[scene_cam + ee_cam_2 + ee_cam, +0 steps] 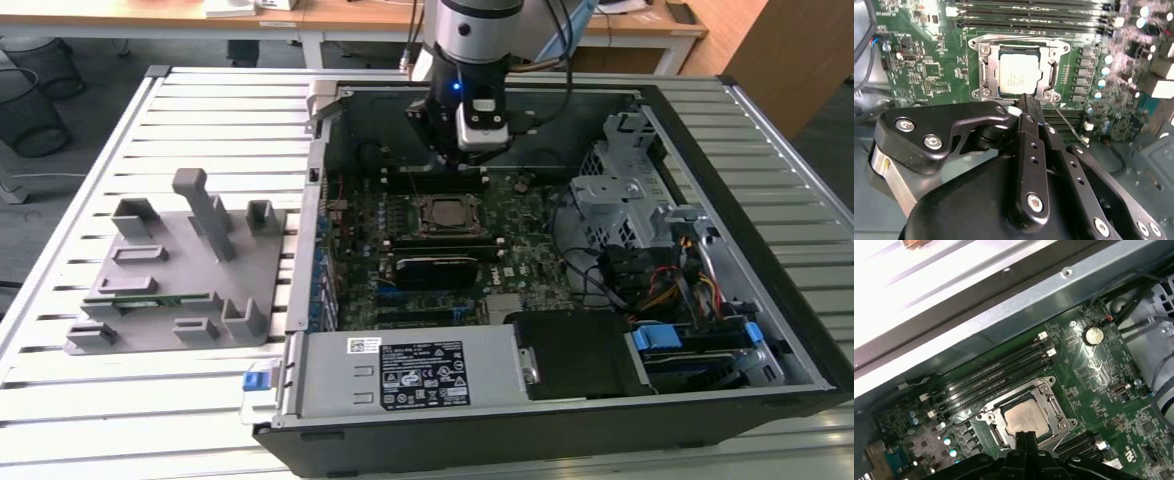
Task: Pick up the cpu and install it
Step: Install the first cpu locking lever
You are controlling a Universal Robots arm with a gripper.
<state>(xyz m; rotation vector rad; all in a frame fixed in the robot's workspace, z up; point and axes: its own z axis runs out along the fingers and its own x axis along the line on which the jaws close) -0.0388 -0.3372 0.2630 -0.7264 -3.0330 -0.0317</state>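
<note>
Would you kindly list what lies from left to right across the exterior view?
Grey fixture tray → cpu in its socket → drive cage → coloured cables.

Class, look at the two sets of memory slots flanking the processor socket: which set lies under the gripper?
The set partly hidden behind the gripper; the other slots lie beyond the cpu, in full view.

Black screw-studded fingers [1026, 150], seemingly silver-banded wrist.

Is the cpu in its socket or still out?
In: both wrist views show the cpu lying flat inside the socket frame on the motherboard, with the gripper above it, holding nothing.
</note>
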